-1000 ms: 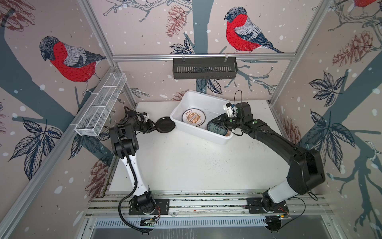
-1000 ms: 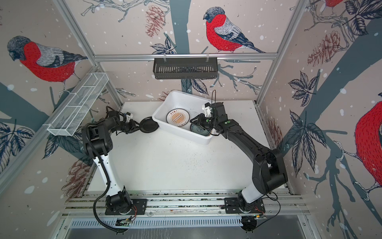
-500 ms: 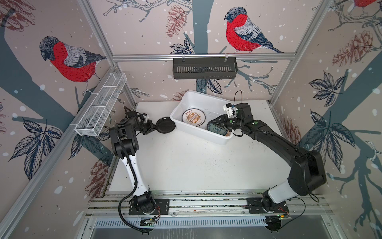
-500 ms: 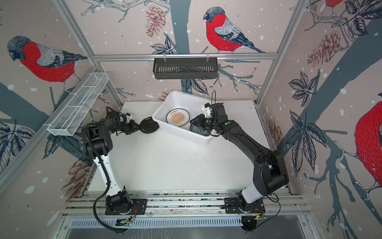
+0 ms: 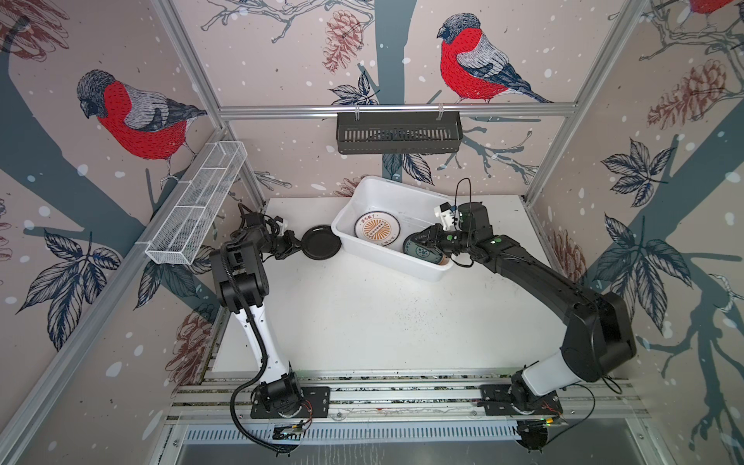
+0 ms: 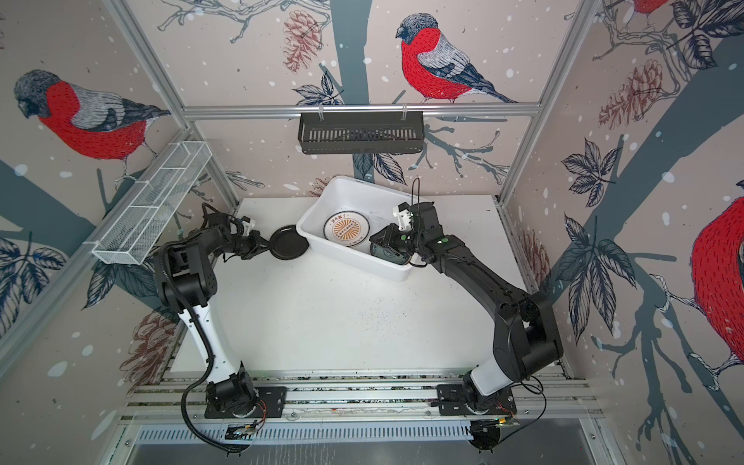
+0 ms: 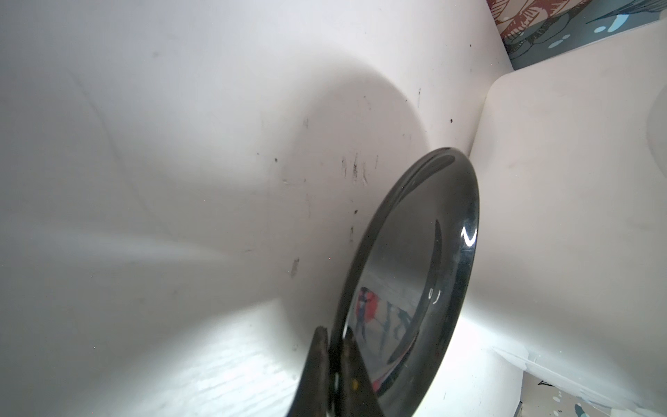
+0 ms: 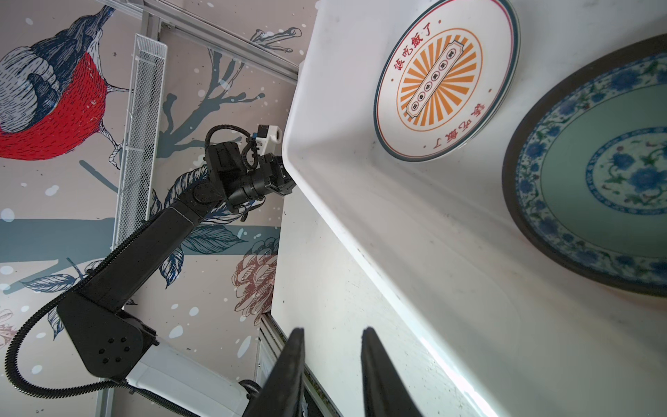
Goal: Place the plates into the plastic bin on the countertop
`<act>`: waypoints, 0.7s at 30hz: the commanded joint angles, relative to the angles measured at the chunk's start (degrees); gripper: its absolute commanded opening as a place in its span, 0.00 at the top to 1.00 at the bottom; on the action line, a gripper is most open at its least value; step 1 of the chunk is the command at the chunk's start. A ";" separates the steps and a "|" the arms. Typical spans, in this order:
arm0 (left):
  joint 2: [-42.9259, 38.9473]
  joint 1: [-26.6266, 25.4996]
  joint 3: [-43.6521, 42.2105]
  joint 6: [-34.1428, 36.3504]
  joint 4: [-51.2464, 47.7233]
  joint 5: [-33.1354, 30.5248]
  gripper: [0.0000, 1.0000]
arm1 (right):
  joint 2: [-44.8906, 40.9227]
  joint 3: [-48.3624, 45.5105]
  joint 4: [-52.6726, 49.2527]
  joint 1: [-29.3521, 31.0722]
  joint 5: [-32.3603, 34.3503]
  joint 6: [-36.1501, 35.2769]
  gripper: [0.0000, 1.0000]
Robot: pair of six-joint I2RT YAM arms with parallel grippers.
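A black plate (image 5: 321,242) (image 6: 288,243) is tilted up just off the white countertop (image 5: 362,314), right against the left end of the plastic bin (image 5: 386,257) (image 6: 350,259). My left gripper (image 5: 300,246) (image 7: 334,335) is shut on its near rim; the left wrist view shows the glossy plate (image 7: 415,270) beside the bin wall (image 7: 559,180). Inside the bin lie an orange-sunburst white plate (image 5: 377,228) (image 8: 445,77) and a teal-patterned plate (image 5: 424,254) (image 8: 595,173). My right gripper (image 5: 426,241) (image 8: 332,332) hovers over the bin's right end above the teal plate, open, with nothing between its fingers.
A black slotted basket (image 5: 398,133) hangs on the back rail above the bin. A white wire-mesh rack (image 5: 197,205) runs along the left wall close to my left arm. Aluminium rails (image 5: 402,396) edge the front of the countertop.
My left gripper has shut on the black plate's rim; the plate has begun to rise with it. The right arm has hardly moved.
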 commanded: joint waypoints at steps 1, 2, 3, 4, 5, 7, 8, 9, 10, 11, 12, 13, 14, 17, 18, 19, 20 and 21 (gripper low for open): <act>-1.63 0.39 -0.34 2.52 -2.86 0.23 1.00 | -0.05 0.15 2.10 0.08 -0.04 0.43 0.71; -2.15 0.55 -0.58 3.12 -3.31 0.14 1.00 | 0.10 0.26 2.22 0.09 -0.20 0.47 0.70; -2.58 0.65 -0.73 3.74 -3.71 0.04 1.00 | 0.18 0.35 2.32 0.13 -0.22 0.38 0.71; -3.03 0.81 -0.94 4.48 -4.29 -0.17 1.00 | 0.26 0.31 2.37 0.08 -0.29 0.34 0.70; -3.37 0.98 -1.09 5.27 -4.96 -0.48 1.00 | 0.43 0.46 2.41 0.04 -0.39 0.30 0.70; -4.34 1.34 -1.43 6.59 -6.21 -1.00 1.00 | 0.58 0.72 2.24 0.07 -0.54 0.01 0.70; -4.87 1.55 -1.73 7.36 -6.68 -1.32 1.00 | 0.82 0.90 2.02 0.08 -0.57 -0.16 0.71; -5.39 1.69 -1.94 7.95 -7.13 -1.58 1.00 | 0.92 1.02 1.82 0.05 -0.60 -0.33 0.71; -5.86 1.80 -2.15 8.67 -7.58 -1.95 1.00 | 1.04 1.19 1.56 0.05 -0.55 -0.56 0.71; -6.23 1.89 -2.30 9.28 -8.24 -2.37 1.00 | 1.21 1.36 1.32 0.11 -0.66 -0.75 0.71; -6.59 1.89 -2.36 10.14 -9.14 -2.52 1.00 | 1.44 1.63 1.15 0.13 -0.75 -0.96 0.71; -6.99 1.89 -2.68 10.87 -9.77 -2.58 1.00 | 1.66 1.72 1.01 0.08 -0.86 -1.14 0.71; -7.47 1.89 -3.12 11.31 -10.02 -2.56 1.00 | 1.79 1.92 1.07 0.08 -1.07 -1.21 0.71; -9.21 1.85 -4.57 12.79 -10.54 -2.91 1.00 | 2.49 2.39 1.05 0.05 -1.69 -1.57 0.71; -9.78 1.89 -5.01 13.41 -10.78 -2.94 1.00 | 2.76 2.62 1.01 0.08 -1.88 -1.68 0.71; -10.22 1.89 -5.36 13.97 -11.03 -3.10 1.00 | 2.98 2.72 1.09 0.03 -2.14 -1.77 0.71; -10.60 1.86 -5.68 14.45 -11.25 -3.26 1.00 | 3.22 2.77 1.09 0.07 -2.37 -1.86 0.71; -10.94 1.89 -6.04 15.10 -11.54 -3.28 1.00 | 3.48 2.81 1.23 -0.05 -2.66 -1.94 0.70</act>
